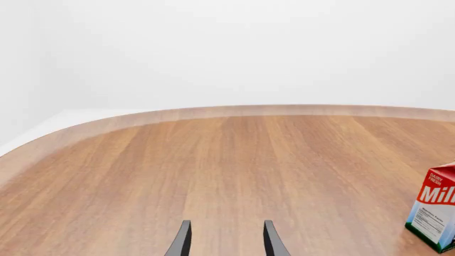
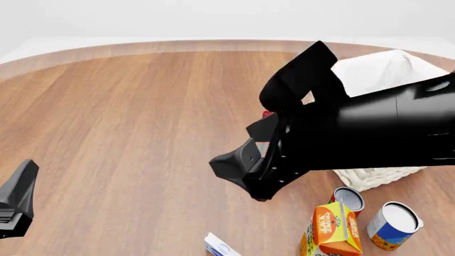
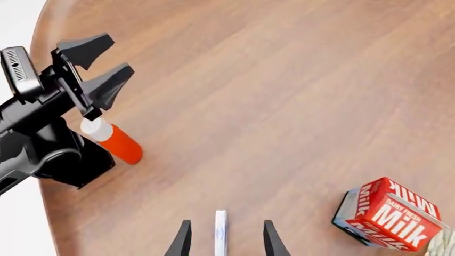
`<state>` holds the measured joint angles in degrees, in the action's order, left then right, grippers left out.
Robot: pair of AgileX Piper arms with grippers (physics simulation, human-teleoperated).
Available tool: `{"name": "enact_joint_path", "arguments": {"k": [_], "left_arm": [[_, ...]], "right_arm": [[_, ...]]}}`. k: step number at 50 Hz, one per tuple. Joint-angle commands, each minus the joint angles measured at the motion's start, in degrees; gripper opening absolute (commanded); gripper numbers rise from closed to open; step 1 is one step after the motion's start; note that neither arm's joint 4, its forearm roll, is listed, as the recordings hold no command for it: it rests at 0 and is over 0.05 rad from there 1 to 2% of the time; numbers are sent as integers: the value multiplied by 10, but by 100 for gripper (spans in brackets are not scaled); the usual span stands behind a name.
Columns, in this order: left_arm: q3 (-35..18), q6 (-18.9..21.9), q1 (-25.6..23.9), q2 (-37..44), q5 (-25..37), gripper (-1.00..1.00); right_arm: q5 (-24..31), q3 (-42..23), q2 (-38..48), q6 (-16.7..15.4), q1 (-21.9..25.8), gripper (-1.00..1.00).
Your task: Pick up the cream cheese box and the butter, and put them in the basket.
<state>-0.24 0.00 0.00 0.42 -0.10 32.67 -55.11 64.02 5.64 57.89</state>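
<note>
Between right gripper (image 3: 222, 240) tips: cream cheese box (image 3: 220, 232) (edge-on, lengthwise).

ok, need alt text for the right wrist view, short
Looking down past the right gripper, its jaws open on either side of the thin edge of the cream cheese box on a wooden table. A red and white milk carton lies nearby, and the left gripper, also open, hovers above an orange bottle.

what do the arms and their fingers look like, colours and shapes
Both arms are glossy black with smooth, rounded housings. The left arm fills the front view. The left gripper has two dark wedge-shaped fingers tapering to points, with a small grey camera module mounted behind it.
</note>
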Motion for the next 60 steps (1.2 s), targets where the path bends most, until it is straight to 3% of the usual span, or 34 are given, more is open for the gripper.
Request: {"name": "enact_joint_path", "arguments": {"k": [1,33,60], "left_arm": [[0,0,0,0,0,100],[0,0,0,0,0,100],[0,0,0,0,0,100]], "right_arm": [[-1,13,29,-15,1,100],[-4,-4,107,-34,30,100],[-49,43,141,-8,33,100]]}}
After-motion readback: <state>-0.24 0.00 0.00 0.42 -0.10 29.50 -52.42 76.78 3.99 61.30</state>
